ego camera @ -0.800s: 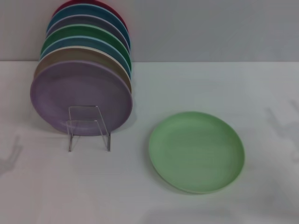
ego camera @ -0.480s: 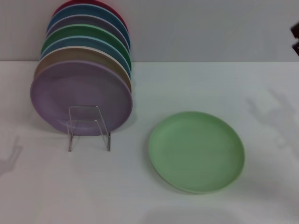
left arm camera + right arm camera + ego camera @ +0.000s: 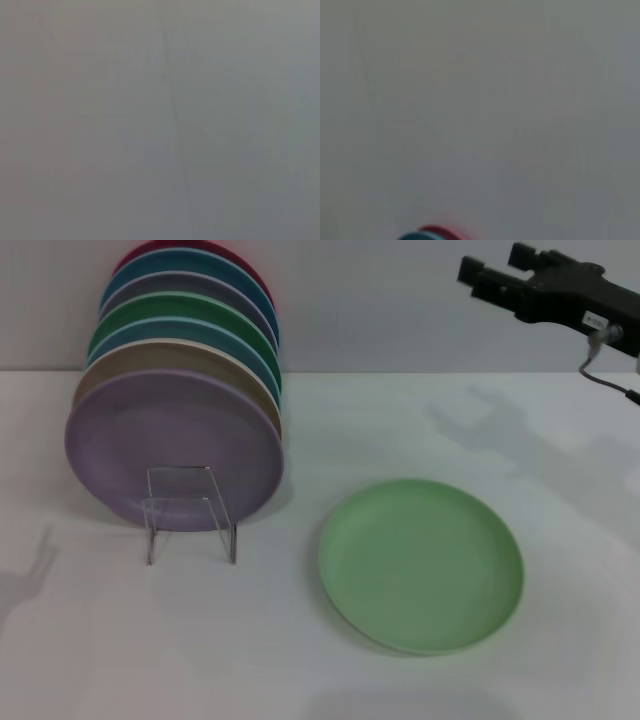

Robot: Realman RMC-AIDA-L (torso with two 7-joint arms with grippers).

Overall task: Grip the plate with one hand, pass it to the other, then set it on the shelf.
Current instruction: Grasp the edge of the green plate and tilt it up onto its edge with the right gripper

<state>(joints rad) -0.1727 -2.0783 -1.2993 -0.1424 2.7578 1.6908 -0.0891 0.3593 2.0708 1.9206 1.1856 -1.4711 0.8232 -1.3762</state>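
Flat on the table (image 3: 300, 680), one plate (image 3: 421, 564); seven racked plates (image 3: 175, 448).

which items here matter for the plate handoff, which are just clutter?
In the job:
- pale green plate, flat on the table
- wire rack, front slot free
- right gripper, high above the table, holding nothing

Just there:
- purple plate, standing foremost in the rack
- stack of coloured plates behind it
- white table

Left gripper: out of view.
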